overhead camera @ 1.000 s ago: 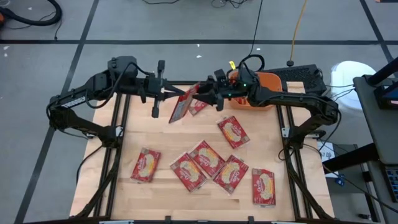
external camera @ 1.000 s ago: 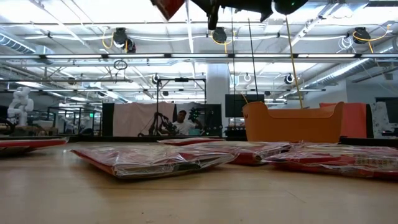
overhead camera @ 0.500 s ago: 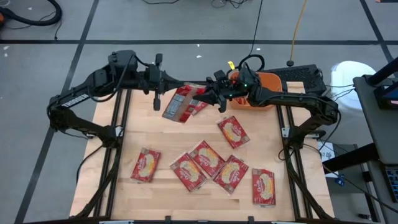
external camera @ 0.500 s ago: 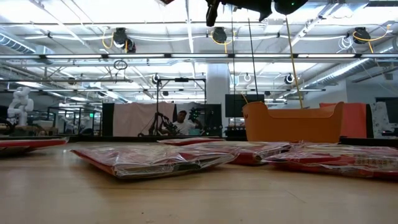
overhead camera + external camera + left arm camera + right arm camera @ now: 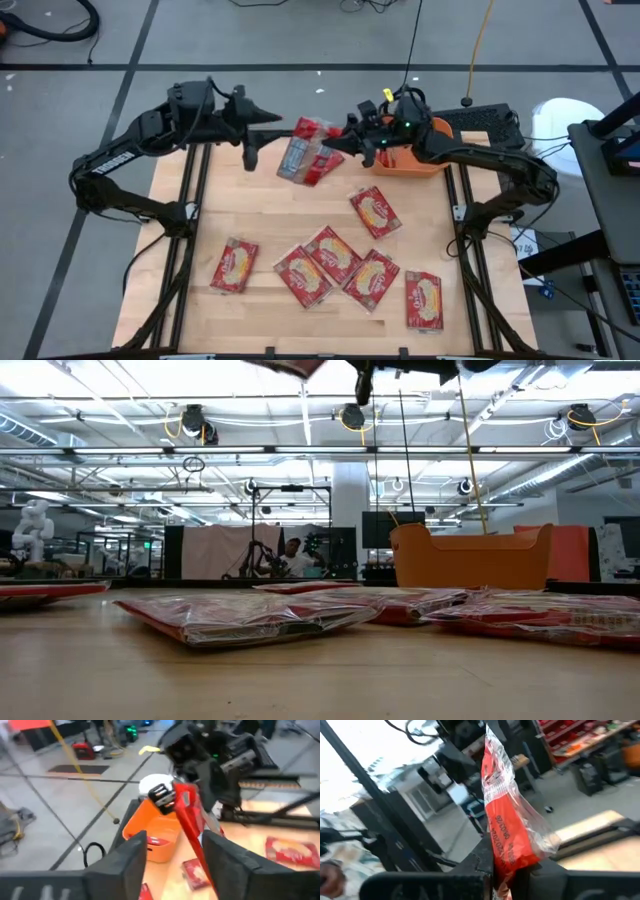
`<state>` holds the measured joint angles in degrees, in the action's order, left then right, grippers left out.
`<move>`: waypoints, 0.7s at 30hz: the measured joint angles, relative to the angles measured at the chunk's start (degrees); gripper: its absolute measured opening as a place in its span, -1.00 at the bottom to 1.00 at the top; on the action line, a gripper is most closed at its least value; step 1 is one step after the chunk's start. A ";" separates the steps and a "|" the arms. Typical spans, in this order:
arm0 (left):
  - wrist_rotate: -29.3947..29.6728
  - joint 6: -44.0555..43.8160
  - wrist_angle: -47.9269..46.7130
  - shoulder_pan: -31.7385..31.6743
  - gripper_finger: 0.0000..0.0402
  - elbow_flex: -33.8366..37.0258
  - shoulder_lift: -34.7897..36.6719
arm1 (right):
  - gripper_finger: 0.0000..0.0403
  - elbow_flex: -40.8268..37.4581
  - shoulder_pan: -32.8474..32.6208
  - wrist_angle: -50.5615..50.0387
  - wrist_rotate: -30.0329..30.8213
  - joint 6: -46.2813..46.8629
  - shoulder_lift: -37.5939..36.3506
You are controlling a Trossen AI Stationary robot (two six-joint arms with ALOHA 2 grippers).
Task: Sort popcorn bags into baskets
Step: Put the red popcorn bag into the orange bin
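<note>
in right claw [image 5: 345, 150]: crinkled red popcorn bag [image 5: 305, 155], airborne

small dark print seen on back of popcorn bag [image 5: 506, 827] in right wrist view, running along red wrapper; looks like date or code, digits not made out with certainty. yellow-cream ovals on bags lying on table [image 5: 262, 215] seen from above, lettering too small to be read. no other text legible.
</note>
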<state>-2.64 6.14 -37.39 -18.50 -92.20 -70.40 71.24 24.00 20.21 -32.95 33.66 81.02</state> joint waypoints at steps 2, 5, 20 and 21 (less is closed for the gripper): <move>0.18 -3.12 -0.68 -0.61 0.11 0.02 0.14 | -0.92 0.00 1.00 -3.44 0.08 -2.42 -2.02; -0.90 -6.83 -0.69 -1.12 0.24 0.04 -0.15 | -0.92 0.00 2.31 -5.49 0.11 -7.57 -5.34; -12.20 -1.71 8.13 0.29 0.34 0.11 -12.52 | -0.92 0.00 4.53 -12.59 0.12 -30.04 -16.00; -12.40 -1.07 9.60 0.49 0.33 0.11 -12.96 | -0.92 0.00 4.53 -12.72 0.09 -30.23 -16.12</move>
<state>-15.04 5.08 -27.78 -18.01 -92.09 -83.36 71.24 28.53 7.48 -32.86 3.43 64.91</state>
